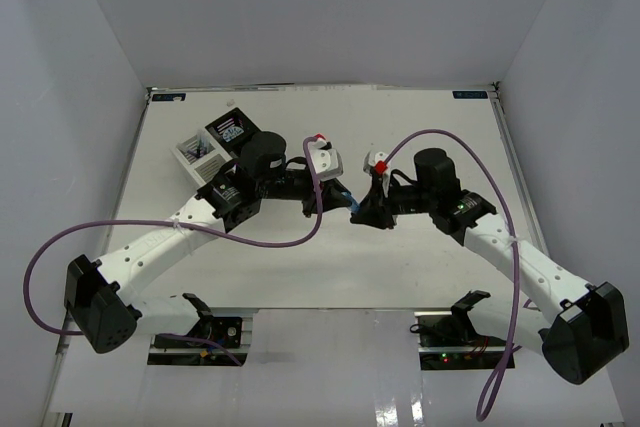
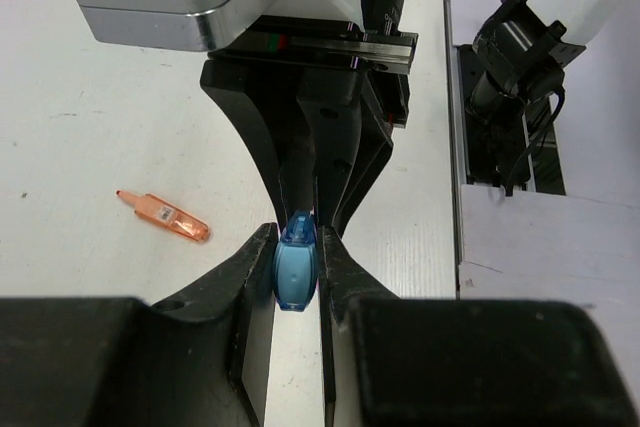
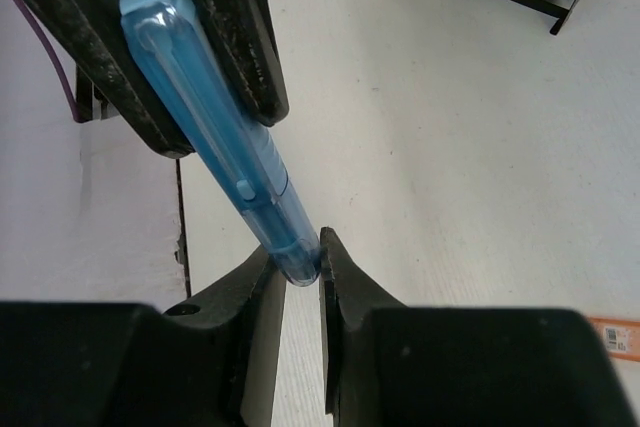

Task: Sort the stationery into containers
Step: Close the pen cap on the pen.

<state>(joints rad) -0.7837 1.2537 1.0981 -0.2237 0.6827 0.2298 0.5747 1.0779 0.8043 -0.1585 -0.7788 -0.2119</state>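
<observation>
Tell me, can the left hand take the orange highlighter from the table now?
Probably not yet: the left hand is shut on the blue highlighter; the orange highlighter itself lies unobstructed.

A white table [image 1: 300, 267] stands inside a white booth. A back wall [image 1: 320, 17] rises behind the table's far edge, a left wall [image 1: 60, 97] stands along its left edge and a right wall [image 1: 580, 97] along its right edge. A left sticker [image 1: 168, 97] lies at the table's far left corner and a right sticker [image 1: 468, 95] at its far right corner; their print is too small to read. A grey rail [image 1: 509, 167] runs along the table's right edge. At the table's near edge stand a left bracket [image 1: 195, 305] and a right bracket [image 1: 470, 300], both black, each just beyond a recess with wiring [image 1: 455, 335]. A red light [image 1: 430, 355] glows in the right recess.
</observation>
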